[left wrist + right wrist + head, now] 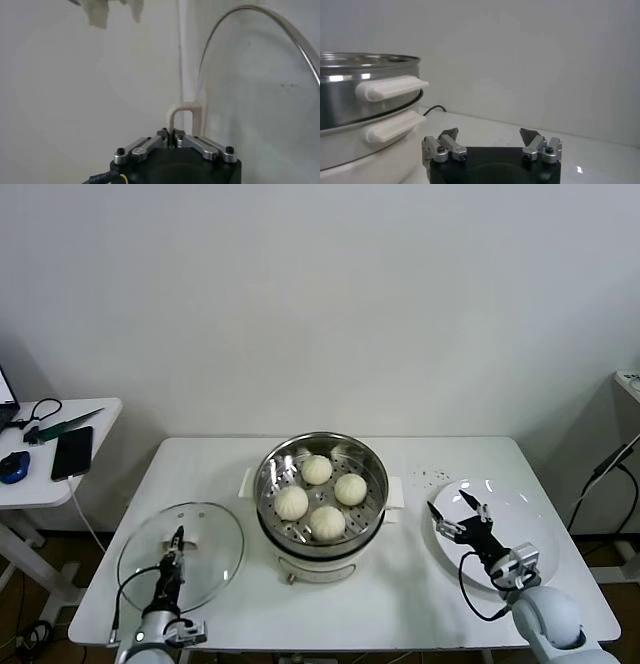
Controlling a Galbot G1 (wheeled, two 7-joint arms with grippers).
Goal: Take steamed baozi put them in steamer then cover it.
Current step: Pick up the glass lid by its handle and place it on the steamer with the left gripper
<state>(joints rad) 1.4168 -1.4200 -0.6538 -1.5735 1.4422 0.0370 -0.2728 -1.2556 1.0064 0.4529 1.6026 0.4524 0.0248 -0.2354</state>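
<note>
4 steamed baozi [319,496] sit inside the steamer [372,506], which stands at the centre of the white table [440,589]. We note the glass lid [210,564] lying flat at 8 o'clock from the steamer, uncovered pot beside it. The left gripper [176,546] is pinched tight on the lid's white handle [181,118]. The right gripper [451,517] hovers with fingers spread wide and empty over the white plate [525,514] at 3 o'clock. A plain white wall [320,294] backs the table. At 9 o'clock, a side table [40,484] carries a phone [72,452].
</note>
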